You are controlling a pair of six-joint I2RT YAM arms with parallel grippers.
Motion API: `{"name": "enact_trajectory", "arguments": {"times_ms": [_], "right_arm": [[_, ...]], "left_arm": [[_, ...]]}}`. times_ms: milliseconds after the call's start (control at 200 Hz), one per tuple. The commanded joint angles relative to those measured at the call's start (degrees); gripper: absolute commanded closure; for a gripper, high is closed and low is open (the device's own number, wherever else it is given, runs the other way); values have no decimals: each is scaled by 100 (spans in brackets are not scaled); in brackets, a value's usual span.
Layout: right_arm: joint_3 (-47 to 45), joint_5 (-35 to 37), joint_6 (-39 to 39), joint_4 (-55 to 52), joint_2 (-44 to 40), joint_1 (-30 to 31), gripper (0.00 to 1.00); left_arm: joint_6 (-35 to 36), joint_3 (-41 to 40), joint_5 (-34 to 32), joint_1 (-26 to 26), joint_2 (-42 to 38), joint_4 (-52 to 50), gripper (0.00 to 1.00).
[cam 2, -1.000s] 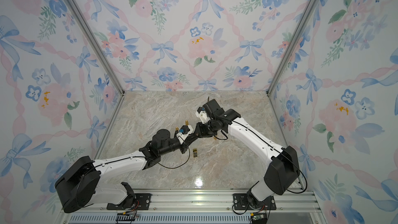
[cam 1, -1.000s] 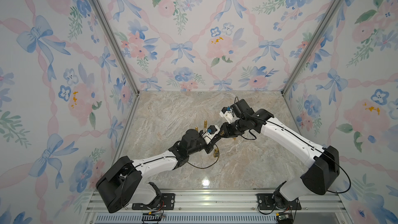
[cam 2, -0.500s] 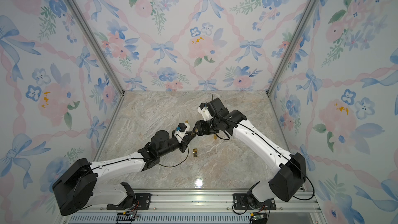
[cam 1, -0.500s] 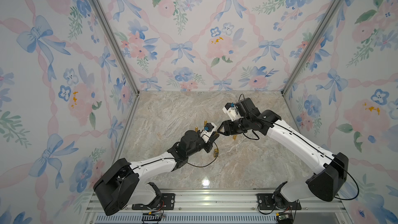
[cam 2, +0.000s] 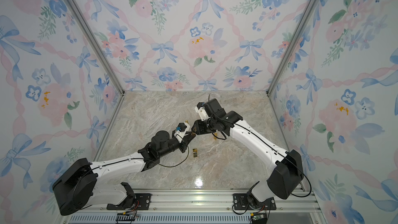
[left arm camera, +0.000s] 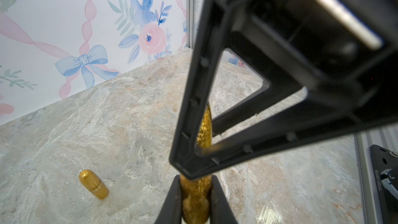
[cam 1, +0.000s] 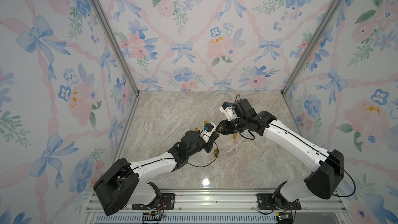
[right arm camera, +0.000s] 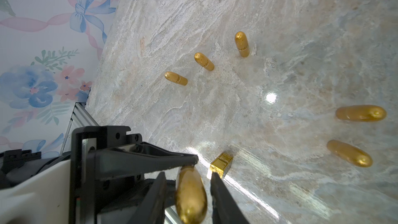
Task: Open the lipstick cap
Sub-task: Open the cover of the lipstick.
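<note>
**Closing on the cap: lipstick held, second grip not yet made**

The lipstick (right arm camera: 189, 187) hangs in mid-air over the middle of the tabletop (right arm camera: 280, 39), between the two arms. The left pincer (left arm camera: 195, 182) is clamped on one end of it. The right pincer (right arm camera: 187, 173) stands narrow, with one jaw on either side of the rounded end, which I take for the cap (right arm camera: 191, 210). The right wrist view shows a slim gap on each side, so I judge nothing is gripped there yet.

To do this step well, the right jaws should close squarely on the cap alone, clear of the seam, so they do not pinch both halves together. The rounded end tapers and the gold finish looks slick (a squeeze too near the tip could squirt it out), so a grip further in on the straighter part seems safer. The left hold should stay firm, and the pull should run straight along the lipstick's length without bending.

Counted in the right wrist view:
- **Lipsticks:** six bullet-shaped ones. One is held and five spares (right arm camera: 204, 61) are on the tabletop, three in a loose row and two well apart from them.
- **Gold block:** one gold block (right arm camera: 221, 164), lying on the tabletop.
- **Pincers:** two.
</note>
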Motion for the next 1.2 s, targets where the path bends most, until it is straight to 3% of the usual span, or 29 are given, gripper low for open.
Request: {"name": "enact_trajectory", "arguments": {"times_ms": [0,440,1195], "right_arm": [[-37,50,-52,112,40,52,71],[198,108,-232,25,-7,10,81],[797,-95,-548,-362,-337,-675,82]], "left_arm": [[-106,123,-72,-28,24,90,100],[-86,-8,-146,-32,60,77,100],[-89,-131,-284,-19,49,-155,100]]}}
